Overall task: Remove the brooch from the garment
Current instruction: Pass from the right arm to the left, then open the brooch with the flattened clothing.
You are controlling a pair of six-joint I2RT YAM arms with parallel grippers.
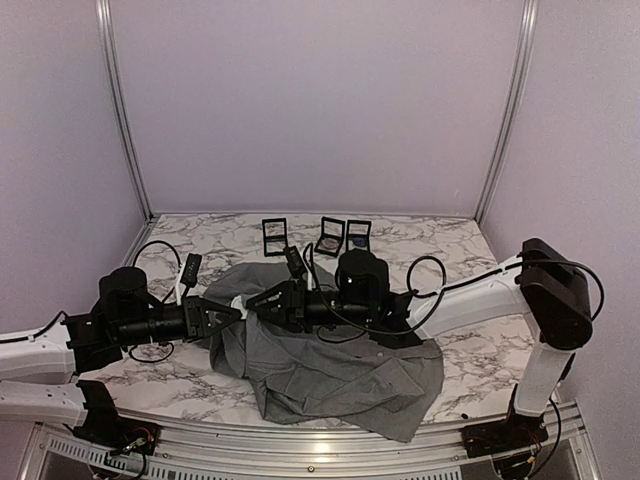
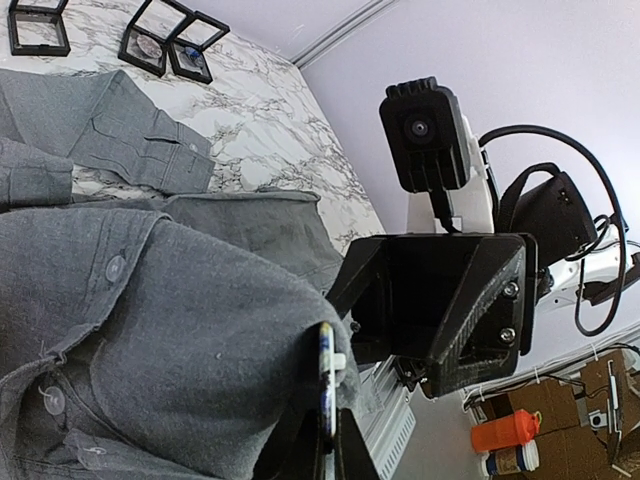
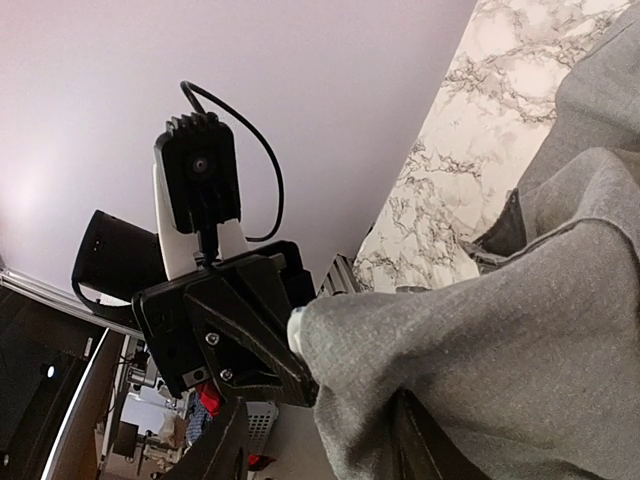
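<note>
The garment is a grey button-up shirt spread over the marble table, with one fold lifted between the two grippers. In the left wrist view the brooch shows edge-on as a thin blue, white and yellow disc against the raised cloth. My left gripper is shut on its lower edge. My right gripper faces it with its jaws apart. The grey fold lies between them, against the left finger. A white bit of the brooch peeks past the fold's tip. From above, the two grippers meet left of the table's middle.
Three small black display frames stand at the back of the table, one holding a round piece. Cables loop off both arms. The table's metal front rail lies just below the shirt's hem.
</note>
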